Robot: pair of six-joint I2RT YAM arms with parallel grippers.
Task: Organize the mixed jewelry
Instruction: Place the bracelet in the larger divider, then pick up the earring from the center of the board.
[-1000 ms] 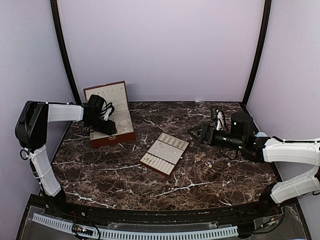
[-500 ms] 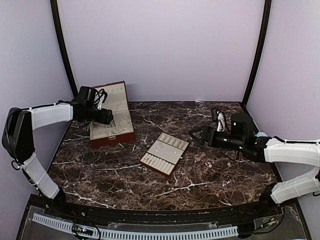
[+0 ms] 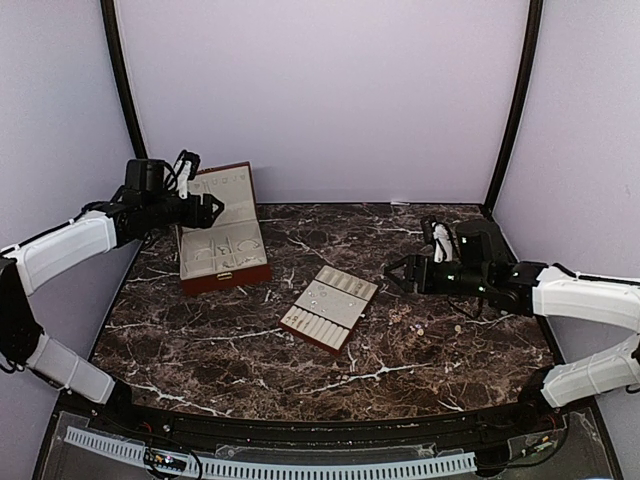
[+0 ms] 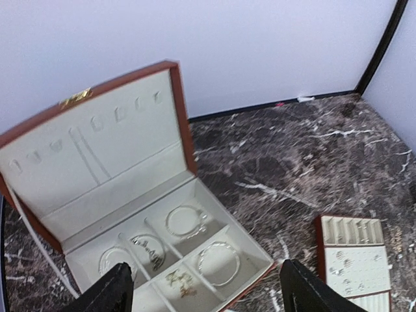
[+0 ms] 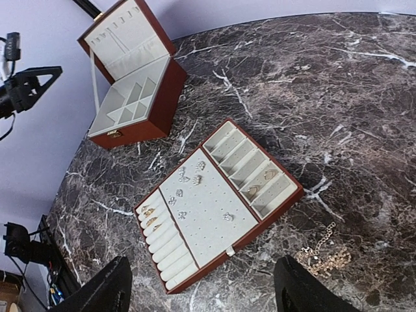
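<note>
— Where does the top camera sit?
— High at six o'clock, behind both arm bases. It looks down and toward twelve over the whole worktop (image 3: 200, 340).
— And the left wrist camera?
— It rides above the left end effector (image 4: 208, 289) at about ten o'clock, close over the open box (image 4: 130, 149). It faces roughly two, and the slotted tray (image 4: 374, 279) clips its lower right corner.
— The right wrist camera?
— Above the right end effector (image 5: 201, 286) at three o'clock, facing roughly eleven from farther back. All three views share box and tray.
</note>
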